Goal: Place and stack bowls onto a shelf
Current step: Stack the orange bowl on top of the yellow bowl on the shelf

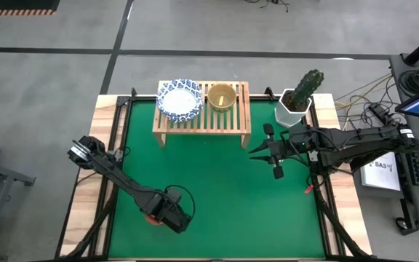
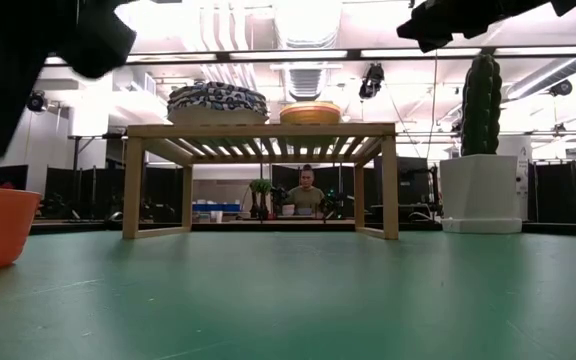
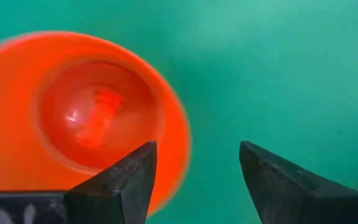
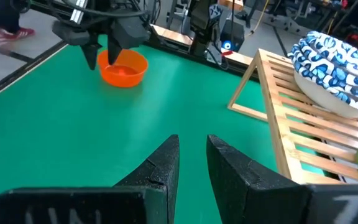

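High view: shelf [image 1: 201, 109] at table's far edge bears white-and-blue bowls [image 1: 180, 99] and yellow bowl [image 1: 222, 96]. Left gripper [image 3: 194, 180], fingers wide, hangs over red bowl [image 3: 73, 118], near front-left. Right gripper [image 4: 191, 158], fingers narrow, empty, near cactus [image 1: 304, 89].

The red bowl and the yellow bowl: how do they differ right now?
The red bowl sits on the green table; the yellow bowl sits on the shelf, beside the blue-patterned white bowls. The left gripper hovers open over the red bowl, one finger above its rim; nothing is near the yellow bowl, and the right gripper hangs apart from the shelf. Both are plain, upright and empty.
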### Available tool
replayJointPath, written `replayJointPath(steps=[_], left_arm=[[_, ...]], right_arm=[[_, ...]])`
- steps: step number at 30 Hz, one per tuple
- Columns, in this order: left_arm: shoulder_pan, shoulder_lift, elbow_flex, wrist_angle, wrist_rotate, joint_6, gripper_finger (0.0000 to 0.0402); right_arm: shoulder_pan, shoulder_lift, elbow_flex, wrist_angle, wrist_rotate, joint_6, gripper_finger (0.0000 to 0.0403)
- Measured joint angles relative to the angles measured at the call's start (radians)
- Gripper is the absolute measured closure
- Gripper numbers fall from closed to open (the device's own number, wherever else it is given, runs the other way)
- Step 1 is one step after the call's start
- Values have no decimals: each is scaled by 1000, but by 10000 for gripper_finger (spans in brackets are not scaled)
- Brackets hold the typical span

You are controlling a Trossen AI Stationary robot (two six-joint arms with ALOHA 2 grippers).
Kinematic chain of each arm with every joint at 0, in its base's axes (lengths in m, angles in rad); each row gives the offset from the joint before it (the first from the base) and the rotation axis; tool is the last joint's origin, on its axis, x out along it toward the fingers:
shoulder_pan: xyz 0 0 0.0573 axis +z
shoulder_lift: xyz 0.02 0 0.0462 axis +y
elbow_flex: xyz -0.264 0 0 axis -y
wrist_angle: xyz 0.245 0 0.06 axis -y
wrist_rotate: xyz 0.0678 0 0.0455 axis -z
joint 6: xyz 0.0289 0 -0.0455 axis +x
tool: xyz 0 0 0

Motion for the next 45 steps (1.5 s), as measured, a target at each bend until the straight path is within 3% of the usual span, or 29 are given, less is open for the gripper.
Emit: replayJointPath(steps=[5, 12, 17, 23, 25, 28, 31, 33, 41, 45], left_arm=[[-8, 0, -57, 18, -19, -36, 193], [-8, 0, -144, 150, -21, -48, 231], [-8, 0, -159, 157, -21, -27, 284], [-8, 0, -148, 155, -21, 18, 383], [-7, 0, -136, 148, -20, 45, 392], [-7, 1, -81, 142, -2, 216, 397], [-5, 1, 33, 80, 51, 482, 401], [2, 1, 122, 2, 33, 662, 401], [153, 1, 453, -292, -393, 1344, 401], [306, 1, 571, -295, -441, 1667, 401]], right_arm=[[0, 0, 0, 0, 0, -8, 332], [0, 0, 0, -12, 0, -3, 332], [0, 0, 0, -17, 0, 11, 332], [0, 0, 0, -18, 1, 34, 332], [0, 0, 0, -18, 0, 40, 332], [0, 0, 0, -18, 1, 48, 332], [0, 0, 0, -18, 1, 50, 332], [0, 0, 0, -18, 1, 51, 332], [0, 0, 0, -21, 1, 49, 332], [0, 0, 0, -46, 1, 51, 332]])
